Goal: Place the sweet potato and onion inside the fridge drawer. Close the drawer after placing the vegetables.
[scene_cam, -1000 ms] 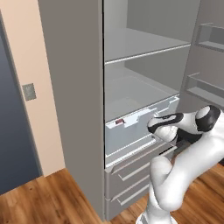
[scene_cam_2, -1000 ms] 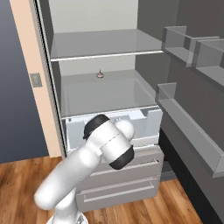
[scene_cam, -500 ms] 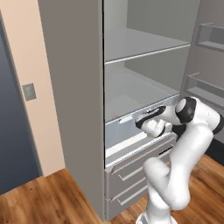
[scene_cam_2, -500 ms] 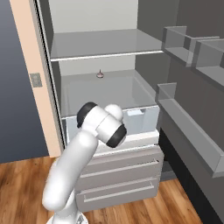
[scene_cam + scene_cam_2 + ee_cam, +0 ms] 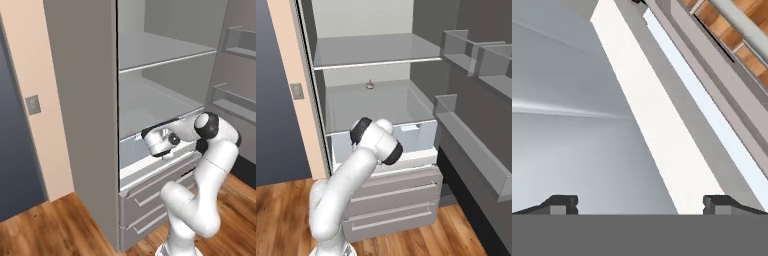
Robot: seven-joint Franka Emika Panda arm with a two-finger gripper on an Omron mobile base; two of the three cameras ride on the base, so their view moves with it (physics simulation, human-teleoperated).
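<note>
The fridge drawer [image 5: 421,139] is a pale grey-white bin under the glass shelf, and its front wall [image 5: 131,151] sits back under that shelf. My gripper [image 5: 149,136] hangs right at that front wall, towards its left part. In the hand view the gripper [image 5: 641,205] is open, its two fingertips [image 5: 562,204] far apart with nothing between them. They face the drawer's grey wall [image 5: 572,150] and a white ledge. My arm hides the drawer's left half in the right base view. The sweet potato and the onion are out of view.
Two flat-fronted grey drawers [image 5: 396,195] with bar handles sit below the bin. The open fridge door with its shelves [image 5: 471,150] stands close on the right. A tiny brownish object [image 5: 370,85] sits at the back of the glass shelf. Wood floor [image 5: 60,230] lies in front.
My hand has slid left along the drawer's front wall, and the elbow has risen and folded behind it. The bin sits further in; the fridge and lower drawers look the same.
</note>
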